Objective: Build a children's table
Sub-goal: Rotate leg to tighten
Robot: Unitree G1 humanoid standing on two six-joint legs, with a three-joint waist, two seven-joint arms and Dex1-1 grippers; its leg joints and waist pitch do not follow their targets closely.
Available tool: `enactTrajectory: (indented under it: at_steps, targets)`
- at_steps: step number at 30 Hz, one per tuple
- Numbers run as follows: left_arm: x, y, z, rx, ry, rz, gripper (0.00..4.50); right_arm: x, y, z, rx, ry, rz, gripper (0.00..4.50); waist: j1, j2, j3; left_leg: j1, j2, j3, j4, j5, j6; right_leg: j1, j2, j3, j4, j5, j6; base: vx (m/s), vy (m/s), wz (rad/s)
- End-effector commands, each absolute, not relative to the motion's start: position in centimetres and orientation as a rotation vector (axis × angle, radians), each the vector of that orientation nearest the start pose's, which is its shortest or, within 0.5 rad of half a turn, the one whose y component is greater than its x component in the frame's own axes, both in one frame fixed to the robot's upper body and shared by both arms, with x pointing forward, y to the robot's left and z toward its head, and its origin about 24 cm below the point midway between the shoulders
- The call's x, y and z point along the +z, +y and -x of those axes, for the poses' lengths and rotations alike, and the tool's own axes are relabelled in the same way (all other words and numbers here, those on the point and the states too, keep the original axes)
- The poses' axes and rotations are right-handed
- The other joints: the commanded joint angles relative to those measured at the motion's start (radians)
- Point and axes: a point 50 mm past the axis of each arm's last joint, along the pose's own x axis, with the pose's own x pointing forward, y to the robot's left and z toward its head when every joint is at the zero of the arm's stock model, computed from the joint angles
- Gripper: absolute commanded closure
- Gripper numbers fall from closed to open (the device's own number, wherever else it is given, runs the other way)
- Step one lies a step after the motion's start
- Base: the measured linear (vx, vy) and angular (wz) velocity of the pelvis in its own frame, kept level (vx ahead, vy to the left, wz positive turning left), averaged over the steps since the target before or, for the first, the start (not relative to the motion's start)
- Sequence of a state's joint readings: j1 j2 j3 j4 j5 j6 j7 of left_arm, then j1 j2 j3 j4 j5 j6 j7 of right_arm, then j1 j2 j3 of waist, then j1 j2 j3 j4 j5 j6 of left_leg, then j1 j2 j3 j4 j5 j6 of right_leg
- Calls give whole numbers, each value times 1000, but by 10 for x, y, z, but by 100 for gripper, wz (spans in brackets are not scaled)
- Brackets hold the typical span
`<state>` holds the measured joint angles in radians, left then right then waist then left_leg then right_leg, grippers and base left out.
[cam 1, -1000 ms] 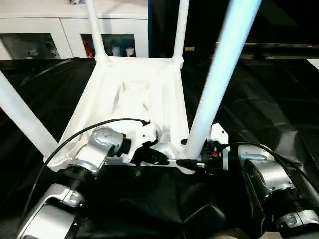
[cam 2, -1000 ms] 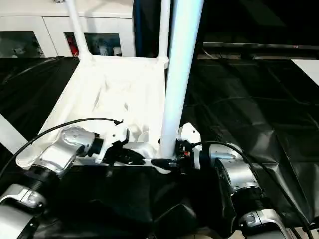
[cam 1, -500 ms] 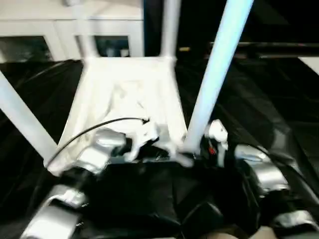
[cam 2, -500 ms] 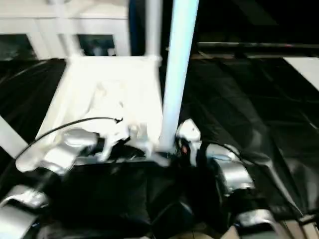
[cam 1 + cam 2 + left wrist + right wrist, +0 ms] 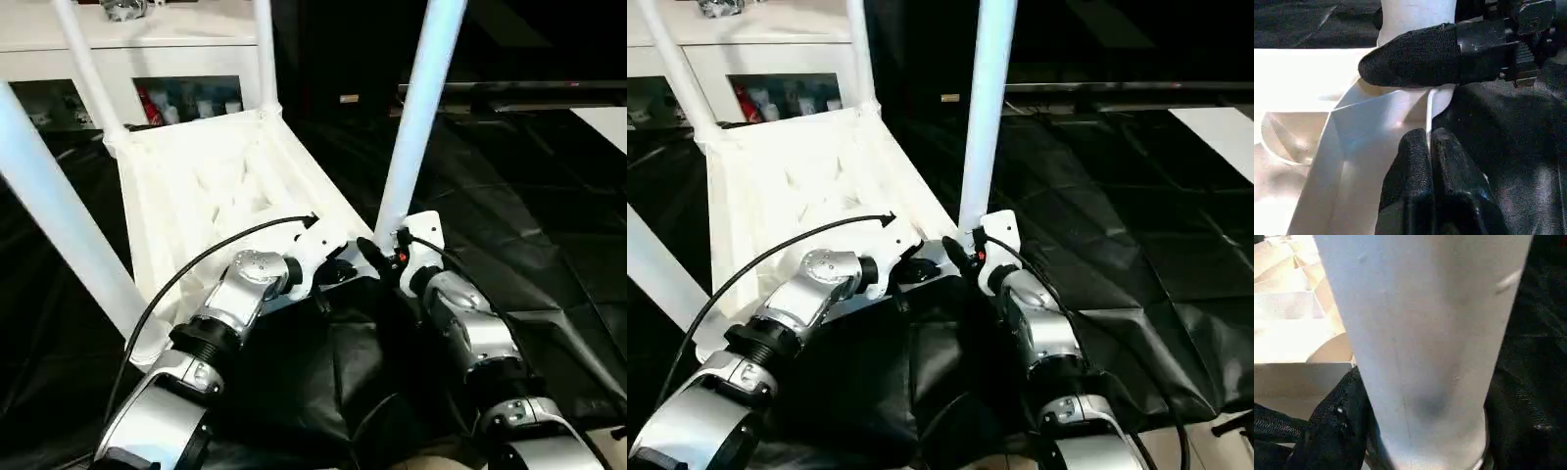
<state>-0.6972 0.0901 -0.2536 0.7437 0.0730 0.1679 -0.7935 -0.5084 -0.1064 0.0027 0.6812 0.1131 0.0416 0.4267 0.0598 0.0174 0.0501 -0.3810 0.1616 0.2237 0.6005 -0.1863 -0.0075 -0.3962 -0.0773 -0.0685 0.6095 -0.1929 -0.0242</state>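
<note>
The left gripper (image 5: 1429, 147) is pinching the thin near edge of the tabletop (image 5: 211, 186) between its two fingers, which are pressing together with just the plastic rim between them, close to the near right corner. Beside it, the right gripper (image 5: 384, 257) is clasping the base of the near right leg (image 5: 416, 108), one finger (image 5: 1415, 56) lying across the front of the tube where it is entering the corner socket and the other sitting behind the tube.

The children's table is lying upside down on the black sheet (image 5: 509, 186), ribbed underside facing up. All four legs are standing in their sockets: the near left leg (image 5: 54, 211) is slanting out toward the left, and the two far legs (image 5: 83, 64) (image 5: 263, 54) are rising by the white cabinet (image 5: 167, 44) at the back.

To the right of the table the wrinkled black sheet is lying bare out to a pale strip of floor (image 5: 602, 122). The tabletop's near edge is sitting just above both silver forearms (image 5: 465, 328), and the far edge is standing close to the cabinet front.
</note>
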Motion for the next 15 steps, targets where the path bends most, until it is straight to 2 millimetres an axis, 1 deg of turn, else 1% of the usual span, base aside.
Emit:
enactTrajectory:
  at_steps: [1,3,5,6,7,8,9,11,13,14,15]
  targets:
    - [58,46,-336,-1123,293,-263,450,14,-105,-322,673,297,-17,114,2,-10,-59,21,77,-53,-75,-231,42,39,-94,55,-93,-267,-192,0,0,0]
    - [58,48,-336,-1140,293,-265,450,17,-107,-321,718,286,1,101,3,-9,-59,19,78,-53,-74,-223,48,41,-95,56,-91,-255,-194,0,0,0]
    - [60,55,-335,-1185,289,-268,450,23,-111,-316,837,267,18,101,6,-12,-59,19,77,-52,-72,-219,58,43,-94,55,-91,-245,-196,0,0,0]
    - [60,55,-335,-1185,289,-268,450,23,-111,-316,837,267,18,101,7,-12,-59,17,78,-51,-72,-217,62,44,-95,56,-90,-241,-196,0,0,0]
    - [61,61,-332,-1238,284,-264,450,27,-118,-312,931,256,24,101,9,-13,-58,17,77,-52,-71,-218,68,45,-96,54,-92,-256,-196,0,0,0]
    - [62,65,-331,-1272,290,-263,450,30,-123,-309,987,261,3,101,12,-14,-58,18,78,-51,-71,-215,72,46,-96,55,-92,-257,-196,0,0,0]
    - [63,68,-330,-1293,294,-263,450,32,-125,-307,1020,265,-13,101,13,-11,-57,15,82,-51,-73,-209,78,44,-92,54,-88,-251,-201,0,0,0]
    - [64,75,-327,-1351,293,-273,450,36,-132,-302,1095,263,0,101,19,-9,-58,19,86,-50,-73,-215,73,40,-91,52,-87,-260,-201,0,0,0]
    - [64,84,-322,-1420,310,-287,450,39,-140,-298,1162,281,21,101,23,-10,-58,18,87,-49,-74,-212,65,39,-92,53,-84,-252,-207,0,0,0]
    - [64,87,-321,-1443,317,-290,450,40,-143,-297,1181,287,23,101,26,-8,-59,20,88,-50,-74,-214,63,38,-93,53,-83,-250,-209,0,0,0]
    - [64,91,-318,-1478,329,-288,450,40,-147,-295,1200,296,27,101,30,-11,-59,20,88,-48,-73,-206,64,38,-93,54,-82,-239,-212,0,0,0]
